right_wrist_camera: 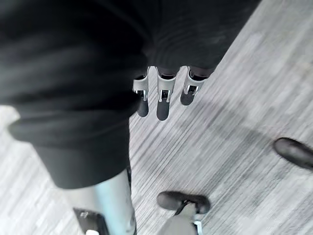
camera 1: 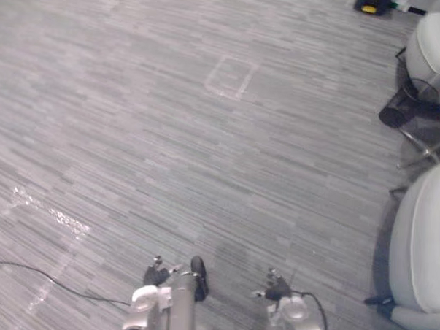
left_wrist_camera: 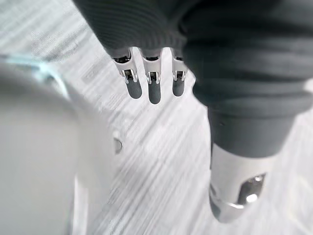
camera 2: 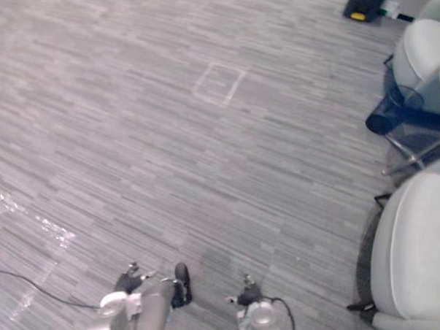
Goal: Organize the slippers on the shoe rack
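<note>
Left eye view has white chairs (camera 1: pixel 421 247) crowding the right, and with left hand (left_wrist_camera: pixel 153 88) and right hand (right_wrist_camera: pixel 164 100) both slack-fingered and empty, a careless turn could clip one

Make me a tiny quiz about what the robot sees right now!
1. True or false: the left hand is gripping something.
2. What stands at the right side of the floor? A. white chairs B. a bed C. a fridge
3. Fill the gap (straight or curled): the right hand has ____ fingers and holds nothing.
Key: 1 false; 2 A; 3 straight.
</note>
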Motion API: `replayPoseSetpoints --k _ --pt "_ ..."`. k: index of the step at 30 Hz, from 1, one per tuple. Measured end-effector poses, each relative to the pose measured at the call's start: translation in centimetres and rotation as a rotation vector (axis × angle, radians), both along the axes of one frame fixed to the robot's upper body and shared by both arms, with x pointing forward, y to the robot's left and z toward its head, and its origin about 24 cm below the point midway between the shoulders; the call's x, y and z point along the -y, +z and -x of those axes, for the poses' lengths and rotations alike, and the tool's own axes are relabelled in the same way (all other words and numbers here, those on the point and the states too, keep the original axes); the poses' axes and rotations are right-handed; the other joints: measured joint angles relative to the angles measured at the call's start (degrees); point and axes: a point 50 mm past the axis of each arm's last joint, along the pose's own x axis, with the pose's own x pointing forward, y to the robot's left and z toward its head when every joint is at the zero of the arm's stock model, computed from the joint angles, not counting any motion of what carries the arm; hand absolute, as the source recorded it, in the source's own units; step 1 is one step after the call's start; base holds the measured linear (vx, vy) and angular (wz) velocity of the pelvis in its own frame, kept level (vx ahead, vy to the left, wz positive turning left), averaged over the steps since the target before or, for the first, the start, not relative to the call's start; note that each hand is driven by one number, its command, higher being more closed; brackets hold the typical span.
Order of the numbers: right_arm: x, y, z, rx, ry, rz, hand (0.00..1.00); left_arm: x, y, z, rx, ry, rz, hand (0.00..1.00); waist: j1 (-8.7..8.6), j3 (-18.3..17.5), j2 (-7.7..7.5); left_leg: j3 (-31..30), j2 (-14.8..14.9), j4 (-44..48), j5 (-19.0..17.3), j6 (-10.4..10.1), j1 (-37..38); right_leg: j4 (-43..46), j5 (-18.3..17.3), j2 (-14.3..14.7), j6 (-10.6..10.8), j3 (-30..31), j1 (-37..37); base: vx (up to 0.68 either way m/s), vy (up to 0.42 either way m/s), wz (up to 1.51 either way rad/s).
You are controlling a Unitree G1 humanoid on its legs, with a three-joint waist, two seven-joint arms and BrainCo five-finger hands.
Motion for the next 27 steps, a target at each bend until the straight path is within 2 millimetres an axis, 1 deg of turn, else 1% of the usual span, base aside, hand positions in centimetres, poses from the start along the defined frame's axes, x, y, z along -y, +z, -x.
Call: replayPoseSetpoints --k 1,2,3,4,5,6,7,8,9,10,11,12,13,14,15,16,17,18,19,20,21,22,23,24,25,26,27 --pt "0.0 0.0 0.0 0.000 0.001 0.001 0.00 0.1 -0.4 0.6 -0.024 0.012 0.009 0.00 -0.13 0.1 -0.18 -0.2 -1.1 -0.7 -1.8 -0.1 2.5 10.2 0.6 -1.8 1.4 2.3 -2.9 0.50 0.286 0.18" --pt "0.1 -0.1 0.1 -0.004 -0.002 -0.001 0.00 -0.2 -0.7 1.3 -0.053 0.019 0.009 0.00 -0.35 0.3 -0.49 -0.5 -2.3 -1.8 -3.1 -0.3 6.2 23.3 4.0 -3.6 2.4 4.9 -7.3 0.49 0.255 0.20" --pt "0.0 -0.3 0.6 -0.016 0.005 -0.007 0.00 -0.5 -1.1 2.1 -0.088 0.022 0.006 0.00 -0.86 0.4 -0.74 -1.3 -3.6 -3.4 -4.5 -0.4 11.1 38.3 4.3 -4.1 1.2 7.3 -12.3 0.51 0.206 0.30" --pt "0.0 -0.4 1.0 -0.028 0.005 -0.010 0.00 -0.5 -1.3 2.6 -0.104 0.020 0.006 0.00 -1.36 0.4 -0.70 -2.1 -4.0 -5.4 -5.1 -0.3 15.5 46.1 3.2 -3.6 0.5 7.7 -15.9 0.52 0.182 0.36" --pt "0.0 -0.5 1.2 -0.032 0.007 -0.012 0.00 -0.4 -1.4 3.0 -0.114 0.011 0.004 0.00 -1.54 0.2 -0.43 -2.2 -4.0 -7.4 -5.0 -0.3 18.3 48.6 2.1 -3.1 0.4 6.9 -18.6 0.63 0.164 0.35" --pt "-0.1 -0.5 1.1 -0.030 0.008 -0.013 0.00 -0.4 -1.5 3.2 -0.120 0.006 0.004 0.00 -1.70 0.4 0.03 -3.4 -3.9 -10.7 -5.0 -0.4 22.8 48.1 -0.2 -2.1 -0.7 4.8 -21.8 0.50 0.105 0.30" --pt "-0.1 -0.3 0.9 -0.019 0.008 -0.014 0.00 -0.4 -1.5 3.3 -0.122 0.004 0.003 0.00 -1.91 0.5 0.20 -3.8 -3.7 -12.0 -5.0 -0.4 24.4 46.3 -1.4 -1.5 -1.3 3.9 -23.7 0.49 0.083 0.40" --pt "-0.1 -0.1 0.5 -0.004 0.010 -0.015 0.00 -0.3 -1.5 3.1 -0.119 0.003 0.004 0.00 -2.65 0.5 0.24 -4.4 -3.2 -13.4 -5.3 -0.8 26.5 41.7 -2.9 -0.3 -1.8 2.2 -27.2 0.45 -0.010 0.37" --pt "-0.1 0.0 0.4 0.003 0.010 -0.016 0.00 -0.1 -1.4 2.9 -0.112 0.003 0.009 0.00 -3.21 0.6 0.34 -5.1 -2.4 -15.1 -6.0 -1.2 29.0 36.9 -3.4 1.7 -2.0 1.6 -30.6 0.36 -0.021 0.31" --pt "-0.1 0.1 0.2 0.014 0.011 -0.017 0.00 -0.1 -1.4 2.9 -0.112 0.005 0.009 0.00 -3.35 0.7 0.44 -5.3 -1.9 -16.3 -6.4 -1.5 30.4 32.6 -3.1 3.3 -2.1 1.8 -32.1 0.57 -0.071 0.21" --pt "-0.2 0.2 0.0 0.027 0.014 -0.021 0.00 -0.1 -1.4 2.8 -0.111 0.005 0.009 0.00 -3.82 0.7 0.42 -5.6 -1.0 -17.8 -7.5 -2.3 32.6 19.9 0.0 6.1 -2.1 2.3 -33.9 0.50 -0.098 0.20" --pt "-0.3 0.3 -0.2 0.033 0.015 -0.023 0.00 -0.1 -1.4 2.8 -0.109 0.002 0.006 0.00 -4.15 0.6 0.11 -5.9 -1.1 -18.7 -8.0 -2.8 33.8 11.1 3.4 7.0 -2.1 2.2 -33.8 0.69 -0.161 0.37" --pt "-0.2 0.3 -0.1 0.030 0.013 -0.021 0.00 0.0 -1.4 2.6 -0.110 -0.016 0.002 0.00 -4.73 0.5 -0.85 -6.8 -1.9 -20.0 -9.0 -3.7 35.8 1.8 9.2 7.5 -2.9 2.4 -33.9 0.52 -0.150 0.40" --pt "0.0 0.3 0.0 0.029 0.012 -0.017 0.00 0.1 -1.5 2.8 -0.117 -0.019 0.003 0.00 -5.10 0.5 -0.76 -7.5 -1.8 -20.1 -9.7 -4.3 36.7 1.7 12.9 7.7 -3.8 3.0 -33.8 0.58 -0.175 0.45" --pt "0.3 0.2 0.0 0.022 0.013 -0.008 0.00 0.6 -1.6 2.7 -0.119 -0.024 0.014 0.00 -5.50 -0.2 -0.05 -9.4 -0.4 -19.7 -10.0 -4.6 38.2 3.3 16.3 9.3 -7.5 3.8 -33.6 0.62 -0.176 0.28" --pt "0.3 0.3 -0.2 0.024 0.009 -0.007 0.00 1.1 -1.6 2.5 -0.113 -0.022 0.028 0.00 -4.85 -0.6 1.35 -10.4 1.0 -16.6 -9.4 -5.6 36.9 5.6 14.0 9.4 -8.4 3.0 -33.8 0.61 -0.182 0.17" --pt "0.4 0.4 -0.3 0.029 0.002 -0.008 0.00 1.4 -1.6 2.4 -0.111 -0.025 0.034 0.00 -4.84 -0.4 1.71 -10.8 1.1 -13.7 -8.9 -6.5 36.1 6.8 12.7 9.5 -8.4 2.7 -33.4 0.56 -0.193 0.08" --pt "0.8 0.4 -0.2 0.027 -0.026 -0.011 0.00 2.1 -1.7 2.5 -0.112 -0.023 0.051 0.00 -5.35 -0.4 2.65 -10.8 2.2 -4.1 -7.5 -8.4 33.4 7.1 10.1 9.9 -8.4 1.9 -31.1 0.55 -0.195 0.11" --pt "0.9 0.4 -0.1 0.029 -0.026 -0.010 0.00 2.5 -1.6 2.3 -0.101 -0.004 0.066 0.00 -5.58 -0.3 4.00 -10.1 4.3 9.2 -3.8 -9.5 29.3 6.1 8.2 10.8 -8.6 1.6 -27.2 0.55 -0.172 0.05" --pt "0.7 0.4 0.1 0.028 -0.022 -0.012 0.00 2.6 -1.6 2.3 -0.097 0.012 0.074 0.00 -5.51 -0.3 4.55 -9.4 5.7 15.2 -0.3 -9.6 27.0 5.3 7.4 11.5 -8.8 1.7 -25.0 0.56 -0.113 -0.28" --pt "0.2 0.5 0.1 0.036 -0.011 -0.024 0.00 2.6 -1.4 2.4 -0.082 0.039 0.081 0.00 -4.29 -0.4 5.49 -7.5 9.2 27.3 8.2 -10.2 22.9 3.0 5.7 13.1 -9.4 3.3 -20.2 0.57 -0.038 -0.54" --pt "-0.4 0.4 0.4 0.030 -0.008 -0.039 0.00 2.5 -1.3 2.3 -0.072 0.041 0.078 0.00 -3.72 -0.5 5.68 -5.9 12.0 36.4 3.1 -8.6 18.2 1.0 3.6 14.0 -10.2 5.0 -16.5 0.56 -0.020 -0.58" --pt "-0.8 0.4 0.5 0.026 -0.006 -0.048 0.00 2.4 -1.2 2.1 -0.062 0.040 0.074 0.00 -3.42 -0.5 5.54 -5.1 12.7 38.5 1.0 -8.3 15.8 0.2 3.0 13.9 -10.2 5.6 -14.6 0.54 0.002 -0.56" --pt "-1.4 0.2 0.8 0.013 0.000 -0.059 0.00 2.1 -0.9 1.7 -0.040 0.040 0.062 0.00 -2.89 -0.6 4.39 -3.5 12.8 38.2 -1.8 -8.2 11.9 -1.7 2.2 13.1 -9.8 7.2 -11.4 0.62 0.013 -0.61" --pt "-1.7 0.2 0.7 0.013 -0.001 -0.067 0.00 1.7 -0.7 1.5 -0.026 0.046 0.053 0.00 -2.19 -0.6 3.87 -1.7 12.6 34.3 -4.7 -7.3 8.6 -2.7 2.2 12.2 -9.2 8.5 -8.5 0.52 0.015 -0.60" --pt "-1.7 0.2 0.7 0.014 -0.001 -0.069 0.00 1.7 -0.7 1.5 -0.025 0.047 0.052 0.00 -2.04 -0.6 3.80 -1.4 12.3 31.7 -5.6 -7.0 7.3 -3.5 2.0 11.8 -9.1 9.0 -7.4 0.63 0.101 -0.60" --pt "-1.6 0.3 0.6 0.016 -0.006 -0.067 0.00 1.5 -0.4 1.2 -0.011 0.045 0.045 0.00 -1.37 -0.4 3.50 -1.7 10.7 22.4 -6.3 -7.1 4.6 -5.1 1.3 10.4 -7.8 9.9 -5.0 0.53 0.159 -0.54"
